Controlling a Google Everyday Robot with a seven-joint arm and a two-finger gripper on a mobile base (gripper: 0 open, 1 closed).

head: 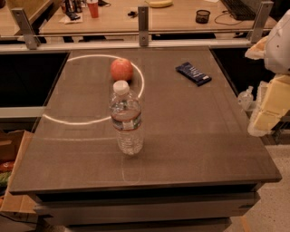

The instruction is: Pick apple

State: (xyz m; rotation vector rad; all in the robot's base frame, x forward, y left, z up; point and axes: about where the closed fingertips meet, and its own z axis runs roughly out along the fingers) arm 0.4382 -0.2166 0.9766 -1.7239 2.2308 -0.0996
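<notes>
The apple [121, 69] sits on the far left part of the brown table [204, 136], round and red-orange with a paler patch, resting free with nothing holding it. It lies inside a thin white ring [142, 86] marked on the tabletop, close to the ring's far right arc. In the single camera view, a clear water bottle [126, 120] stands upright nearer the front edge, in line with the apple. Its white cap shows just below the fruit, while its base stands outside the ring. To the right of the apple, well apart from it, a dark blue packet [193, 73] lies flat and slightly angled near the table's far side. The gripper [267, 108] hangs at the right edge of the view, off the table's right side and well apart from the apple. It shows as pale yellowish blocks below a white part of the arm, and whether it is open or closed cannot be told. Behind the table runs a rail [143, 25] with metal brackets. Past the rail is a wooden desk carrying a banana [159, 3], a red cup [93, 8] and a small black pot [202, 16]. A cardboard box [13, 181] stands on the floor at the lower left.
</notes>
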